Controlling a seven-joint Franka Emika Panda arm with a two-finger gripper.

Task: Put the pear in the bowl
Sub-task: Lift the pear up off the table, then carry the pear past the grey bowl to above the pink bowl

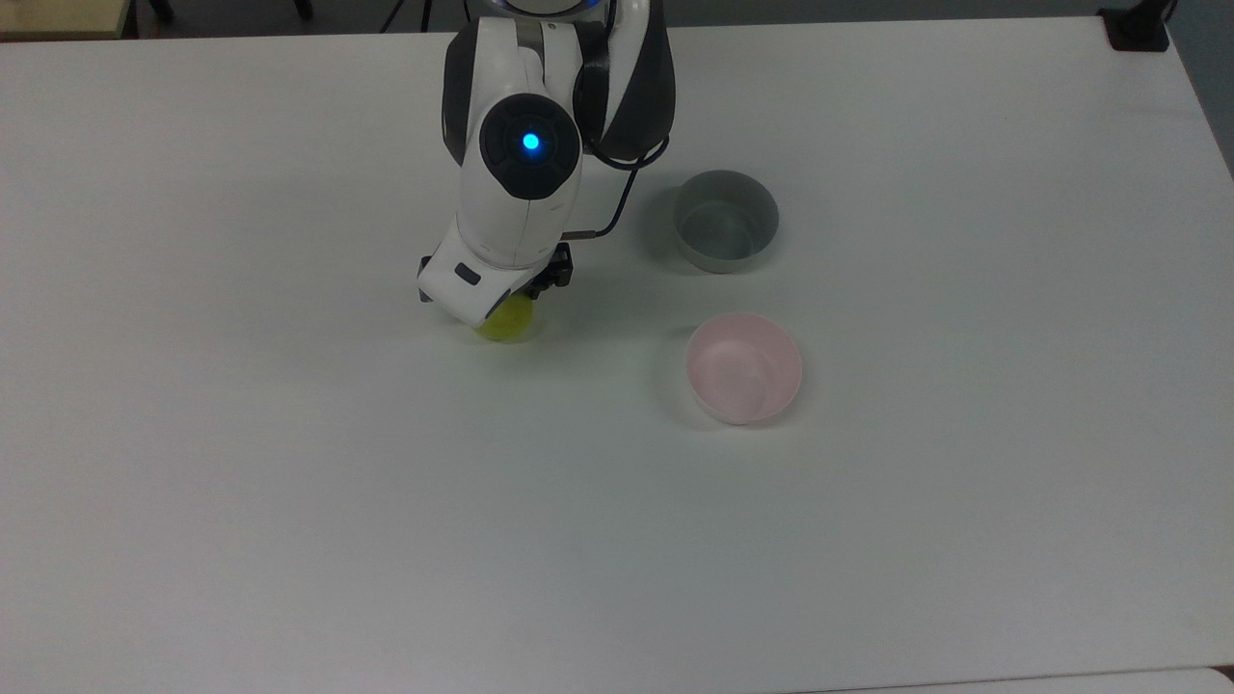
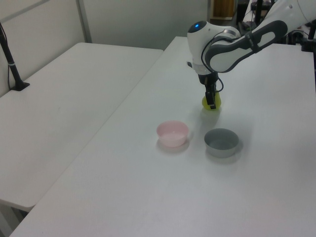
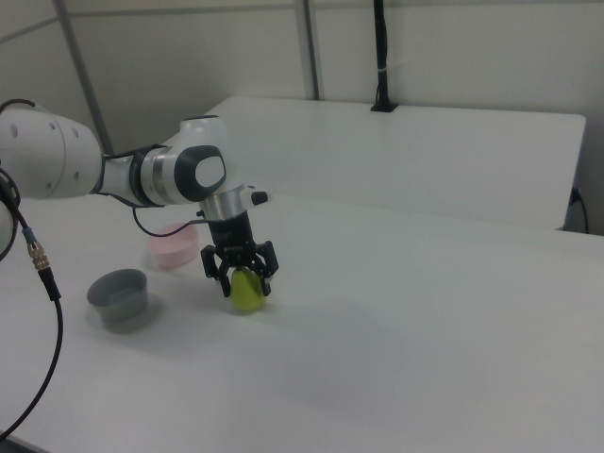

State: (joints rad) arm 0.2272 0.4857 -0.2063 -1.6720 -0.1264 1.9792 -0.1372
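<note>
The hand is down low over the pear, its black fingers spread and straddling the fruit on either side. From the right view the fingers sit beside the pear's upper half with the jaws apart; whether the pads press the skin I cannot tell. The pear stands on the table, a small rounded yellow-green shape with a dull, slightly speckled skin, and in the top view only its lower curve peeks out beneath the hand's white shell. In the left view the pear shows yellow-green behind the dark fingers.

Off to the hand's side, on the top view's right, sit two round bowls, well apart from the pear. The pink bowl is smooth, plastic-looking, pale with a whitish rim, and nothing lies in it. The grey bowl is a similar size, matte, straight-walled, also holding nothing, and it lies farther up the top view than the pink one. In the left view the pink bowl and the grey bowl stand side by side, nearer the camera than the hand.

The table is a plain, smooth white surface. A thin black cable loops from the arm's wrist.
</note>
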